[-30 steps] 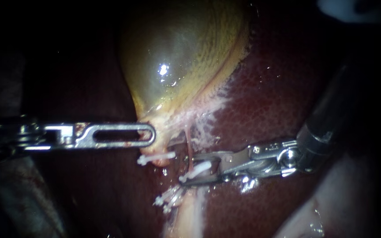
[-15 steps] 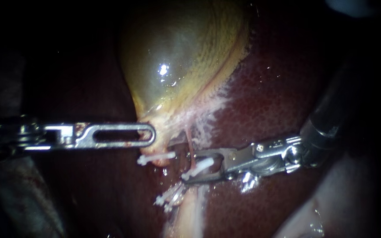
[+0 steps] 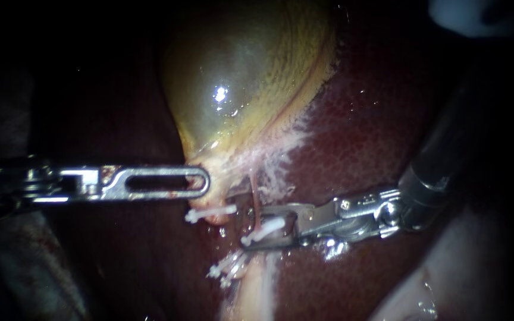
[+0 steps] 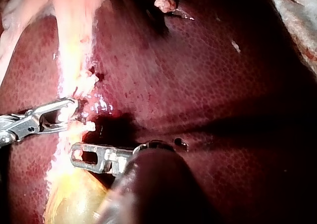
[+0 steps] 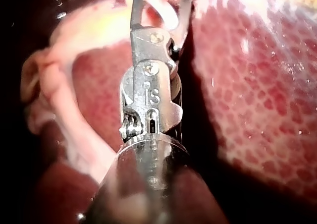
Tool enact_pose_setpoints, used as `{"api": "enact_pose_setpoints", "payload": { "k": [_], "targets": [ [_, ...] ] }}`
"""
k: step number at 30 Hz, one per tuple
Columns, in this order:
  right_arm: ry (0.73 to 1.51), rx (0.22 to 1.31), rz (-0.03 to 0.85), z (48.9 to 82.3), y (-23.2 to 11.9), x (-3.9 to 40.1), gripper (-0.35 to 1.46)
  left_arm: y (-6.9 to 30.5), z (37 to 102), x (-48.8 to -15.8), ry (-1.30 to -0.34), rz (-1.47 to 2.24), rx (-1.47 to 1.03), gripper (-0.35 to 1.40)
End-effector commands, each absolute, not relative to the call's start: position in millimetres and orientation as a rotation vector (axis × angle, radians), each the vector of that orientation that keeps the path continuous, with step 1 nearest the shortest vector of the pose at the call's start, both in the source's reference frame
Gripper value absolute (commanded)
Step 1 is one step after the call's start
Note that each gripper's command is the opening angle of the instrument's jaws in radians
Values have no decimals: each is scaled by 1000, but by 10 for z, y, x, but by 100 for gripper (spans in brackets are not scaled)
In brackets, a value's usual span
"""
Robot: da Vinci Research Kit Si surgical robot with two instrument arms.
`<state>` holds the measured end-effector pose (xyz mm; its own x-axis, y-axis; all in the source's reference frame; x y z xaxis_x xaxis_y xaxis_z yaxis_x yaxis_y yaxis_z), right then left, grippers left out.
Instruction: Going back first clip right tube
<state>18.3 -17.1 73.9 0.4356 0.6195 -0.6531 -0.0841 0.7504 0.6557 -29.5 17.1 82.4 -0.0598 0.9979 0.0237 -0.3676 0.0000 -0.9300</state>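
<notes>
Dark red liver (image 3: 376,119) makes up the background, and the yellow-green gallbladder (image 3: 239,77) is seen lying against it. The left instrument (image 3: 200,182) is brought in level from the side, and its jaws appear to be closed on the gallbladder's narrow lower end. This hold is judged to draw the neck aside so that the thin reddish right tube (image 3: 255,199) is kept stretched and exposed. The right instrument (image 3: 257,233) is set across that tube with its jaws parted, and the gap between them is shown plainly in the right wrist view. The white clip (image 3: 267,227) is seen slanting across the right tube between those parted jaws, which are judged to be placed for withdrawal. Whether the clip is fully closed round the tube, or is touched by either jaw, cannot be made out. Only one jaw of the left instrument is shown, and the other is hidden beneath it. A second clip (image 3: 209,212) is seen just under the left instrument's tip, and a cluster of further clips (image 3: 227,268) lower down. The margins are lost in shadow.
</notes>
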Motion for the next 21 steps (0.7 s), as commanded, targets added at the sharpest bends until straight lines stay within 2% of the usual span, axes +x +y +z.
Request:
{"api": "enact_pose_setpoints", "payload": {
  "k": [1,14,21],
  "targets": [
    [1037,593,472,740,-173,185,51,171,824,-295,-976,1401,-888,-35],
    [1037,586,470,741,-176,195,53,171,824,-295,-976,1401,-888,-35],
    [1061,500,343,740,-180,205,55,171,824,-296,-976,1401,-888,-35]
  ]
}}
